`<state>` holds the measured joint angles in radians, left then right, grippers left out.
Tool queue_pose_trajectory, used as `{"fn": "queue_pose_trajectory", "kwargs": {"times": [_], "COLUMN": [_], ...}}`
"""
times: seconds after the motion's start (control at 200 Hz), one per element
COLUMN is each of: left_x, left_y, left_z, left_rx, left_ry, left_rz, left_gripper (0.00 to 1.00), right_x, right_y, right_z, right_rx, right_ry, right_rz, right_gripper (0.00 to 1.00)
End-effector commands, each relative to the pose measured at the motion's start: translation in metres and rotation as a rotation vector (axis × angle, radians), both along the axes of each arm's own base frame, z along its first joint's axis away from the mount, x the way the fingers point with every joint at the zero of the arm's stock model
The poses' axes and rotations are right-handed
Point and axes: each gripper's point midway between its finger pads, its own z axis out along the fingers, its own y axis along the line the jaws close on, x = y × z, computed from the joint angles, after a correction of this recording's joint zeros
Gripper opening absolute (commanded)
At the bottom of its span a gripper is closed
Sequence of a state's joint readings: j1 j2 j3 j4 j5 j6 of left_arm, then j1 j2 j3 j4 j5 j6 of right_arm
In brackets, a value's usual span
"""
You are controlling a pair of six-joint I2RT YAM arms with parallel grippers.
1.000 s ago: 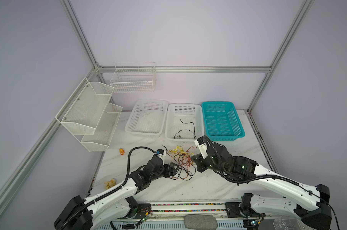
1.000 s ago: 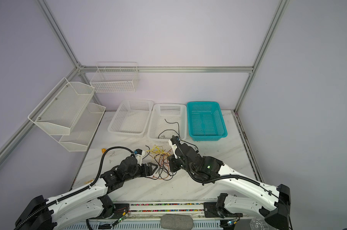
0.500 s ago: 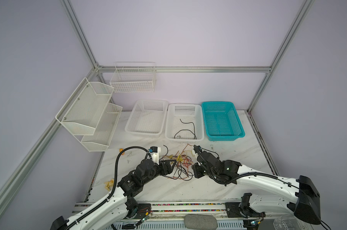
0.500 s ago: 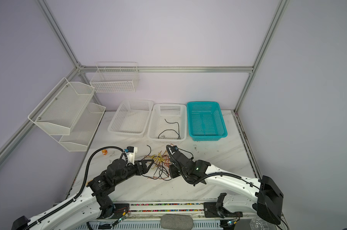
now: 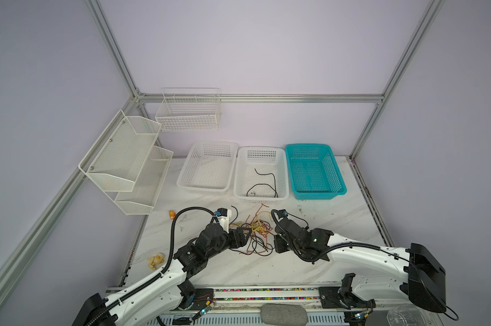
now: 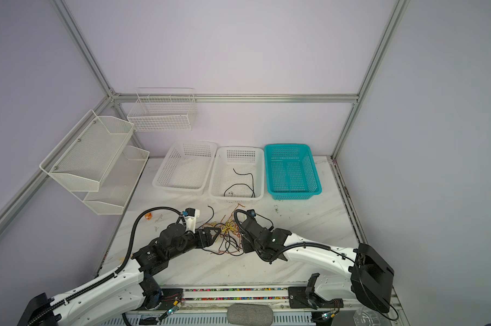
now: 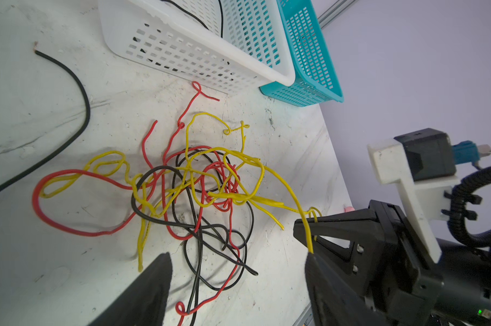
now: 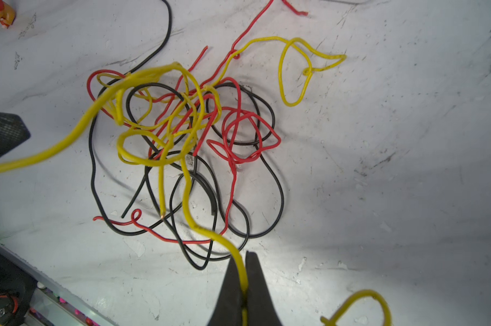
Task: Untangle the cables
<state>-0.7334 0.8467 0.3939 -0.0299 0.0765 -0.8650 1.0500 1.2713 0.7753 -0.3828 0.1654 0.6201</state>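
Clamping a yellow wire (image 8: pixel 185 192) between its closed jaws, the right tool (image 8: pixel 242 255) sits at the right side of a tangle of wires (image 5: pixel 257 232), which we see heaped in red, yellow and black on the table (image 5: pixel 337 225). On the other side of the heap the left tool (image 7: pixel 237 256) hangs with its jaws spread wide, gripping nothing. A stray black wire (image 7: pixel 80 84) trails out of the heap toward the baskets. Farther back, a lone black wire (image 5: pixel 274 182) lies inside the middle white basket (image 5: pixel 261 147), between another white basket (image 5: pixel 214 142) and a teal basket (image 5: pixel 307 145).
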Motion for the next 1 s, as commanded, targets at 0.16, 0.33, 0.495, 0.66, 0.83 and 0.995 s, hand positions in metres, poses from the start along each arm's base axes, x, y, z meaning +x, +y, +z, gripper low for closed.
{"fn": "queue_pose_trajectory", "kwargs": {"times": [0.16,0.33,0.495,0.66,0.83,0.995], "left_x": [0.004,-0.001,-0.007,-0.008,-0.006,-0.001], "left_y": [-0.024,-0.035,-0.041,-0.045,-0.054,-0.054], "left_z": [0.021,0.032,0.035,0.031,0.027,0.029], "left_rx": [-0.110,-0.205,-0.252,-0.256,-0.243,-0.216], "left_ry": [-0.038,-0.046,-0.065,-0.046,-0.016,-0.026], "left_rz": [-0.076,-0.120,-0.175,-0.187,-0.218,-0.204], "left_gripper": [0.77,0.78,0.78,0.77,0.75,0.70], "right_x": [0.009,0.011,0.011,0.011,0.011,0.011], "right_y": [-0.009,-0.008,-0.005,-0.005,-0.005,-0.006], "right_z": [-0.002,0.001,0.000,0.004,0.005,0.006], "right_rx": [-0.085,-0.085,-0.082,-0.078,-0.076,-0.072], "right_ry": [-0.049,-0.062,-0.059,-0.067,-0.069,-0.070], "right_rz": [-0.024,-0.019,-0.002,0.000,0.001,0.000], "right_gripper": [0.00,0.00,0.00,0.00,0.00,0.00]}}
